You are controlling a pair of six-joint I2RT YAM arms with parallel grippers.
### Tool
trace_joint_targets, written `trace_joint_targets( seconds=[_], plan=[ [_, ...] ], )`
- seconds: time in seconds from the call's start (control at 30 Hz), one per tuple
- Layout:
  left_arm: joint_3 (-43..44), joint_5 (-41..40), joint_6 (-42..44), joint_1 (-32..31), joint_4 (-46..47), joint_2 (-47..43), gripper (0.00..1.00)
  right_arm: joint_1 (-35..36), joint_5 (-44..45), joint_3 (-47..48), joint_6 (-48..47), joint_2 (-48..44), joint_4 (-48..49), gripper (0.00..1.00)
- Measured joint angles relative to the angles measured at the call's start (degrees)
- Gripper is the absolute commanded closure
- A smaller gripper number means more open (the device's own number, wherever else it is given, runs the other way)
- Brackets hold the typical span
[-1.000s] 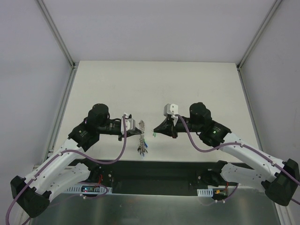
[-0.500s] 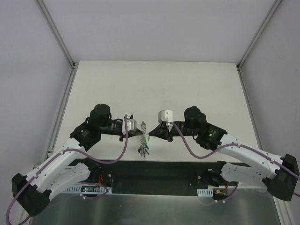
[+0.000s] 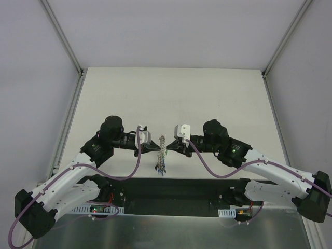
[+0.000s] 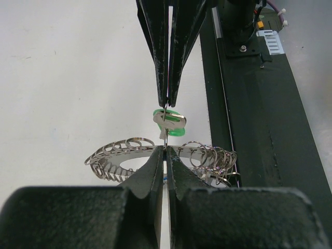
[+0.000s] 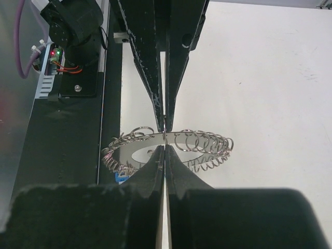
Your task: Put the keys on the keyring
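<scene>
Left pincer (image 4: 165, 151) clamps the flat grey metal keyring (image 4: 181, 151); right pincer (image 4: 166, 105) pinches the small green-headed metal key (image 4: 175, 122) just beside its rim.

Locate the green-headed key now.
In the left wrist view the green-headed key sits mid-frame, pinched by the right pincer, just above the keyring held by the left pincer.

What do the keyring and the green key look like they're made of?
The keyring looks like polished metal: a flat silvery plate with mirror glints, rimmed by thin shiny wire loops. The green key seems to have a glossy plastic head, bright even green with rounded edges; the part across it looks like bare grey metal.
</scene>
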Motion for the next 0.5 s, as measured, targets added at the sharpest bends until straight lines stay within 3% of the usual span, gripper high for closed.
trace_joint_targets(
  seconds=[0.5],
  plan=[
    [-0.61, 0.26, -2.01, 0.0, 2.47, 0.09, 1.0, 0.48, 0.37, 0.0, -0.44, -0.04, -1.6, 0.99]
  ],
)
